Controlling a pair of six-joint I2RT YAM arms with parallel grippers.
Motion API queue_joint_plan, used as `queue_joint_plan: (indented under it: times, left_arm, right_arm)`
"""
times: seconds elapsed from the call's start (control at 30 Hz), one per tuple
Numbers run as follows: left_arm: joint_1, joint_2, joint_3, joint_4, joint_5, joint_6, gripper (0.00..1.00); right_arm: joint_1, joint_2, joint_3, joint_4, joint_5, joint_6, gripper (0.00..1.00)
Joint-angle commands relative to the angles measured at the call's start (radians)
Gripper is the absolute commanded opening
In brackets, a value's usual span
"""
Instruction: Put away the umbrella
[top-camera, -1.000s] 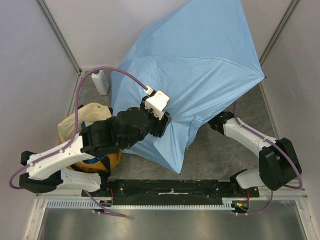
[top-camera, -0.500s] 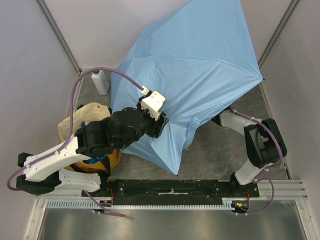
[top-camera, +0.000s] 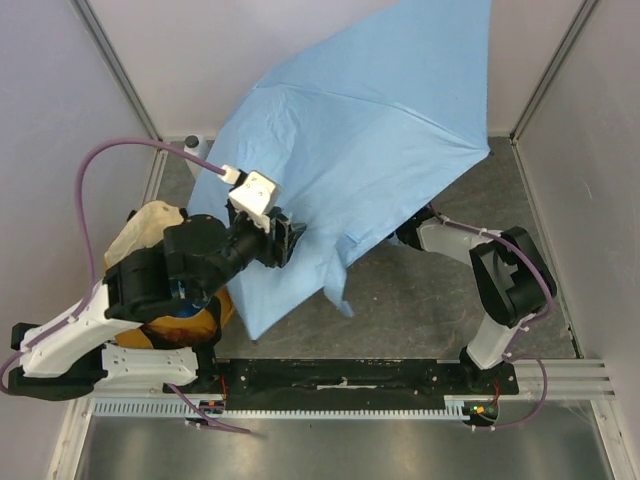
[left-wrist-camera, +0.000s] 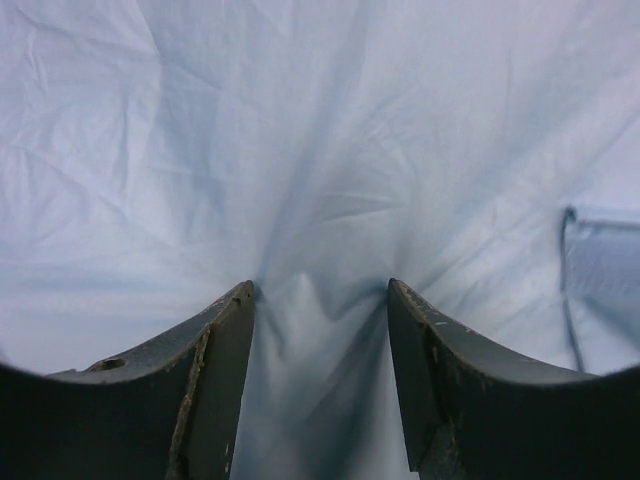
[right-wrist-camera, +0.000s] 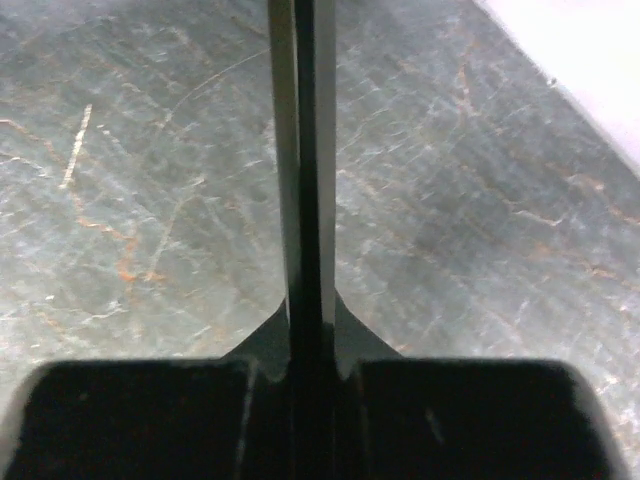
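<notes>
The open umbrella (top-camera: 360, 130) spreads its light sky-blue canopy over the middle and back of the table, tilted, with one point hanging down toward the front. My left gripper (top-camera: 284, 240) presses into the canopy's left side. In the left wrist view, my left gripper (left-wrist-camera: 320, 290) has a puckered fold of the umbrella (left-wrist-camera: 320, 150) caught between its fingers, with creases radiating from it. The blue strap (left-wrist-camera: 600, 290) hangs at the right. My right arm (top-camera: 455, 238) reaches under the canopy's edge, which hides its fingers from above. Over bare tabletop, my right gripper (right-wrist-camera: 304, 60) is shut on the umbrella's dark, thin shaft.
A yellow-and-cream tote bag (top-camera: 145, 225) stands at the left, under my left arm. A white bottle (top-camera: 193, 142) peeks out at the back left, beside the canopy. Grey walls (top-camera: 60, 150) close in the left, back and right. Marbled grey tabletop (top-camera: 420, 310) shows at front right.
The umbrella has swung left and back together with my left arm. My right gripper has closed from wide open, and the right arm has drawn in toward the canopy's edge.
</notes>
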Motion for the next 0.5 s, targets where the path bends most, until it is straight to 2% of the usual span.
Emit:
queue_joint_plan:
  times: [0.0, 0.17, 0.3, 0.4, 0.47]
  left_arm:
    - [0.002, -0.033, 0.011, -0.022, 0.011, 0.008, 0.63]
    - [0.002, -0.111, 0.078, -0.022, 0.098, -0.002, 0.71]
    - [0.002, -0.117, 0.154, -0.019, 0.161, 0.007, 0.74]
    - [0.003, -0.1, 0.184, -0.014, 0.175, 0.002, 0.75]
    - [0.002, -0.102, 0.186, 0.002, 0.192, -0.002, 0.75]
  right_arm:
    - [0.081, -0.145, -0.023, -0.051, 0.149, 0.085, 0.0]
    - [0.112, -0.343, -0.123, -0.146, 0.308, 0.152, 0.0]
    - [0.109, -0.501, -0.174, -0.276, 0.516, 0.241, 0.0]
    - [0.109, -0.595, -0.189, -0.396, 0.608, 0.353, 0.0]
    - [0.109, -0.642, -0.198, -0.482, 0.654, 0.505, 0.0]
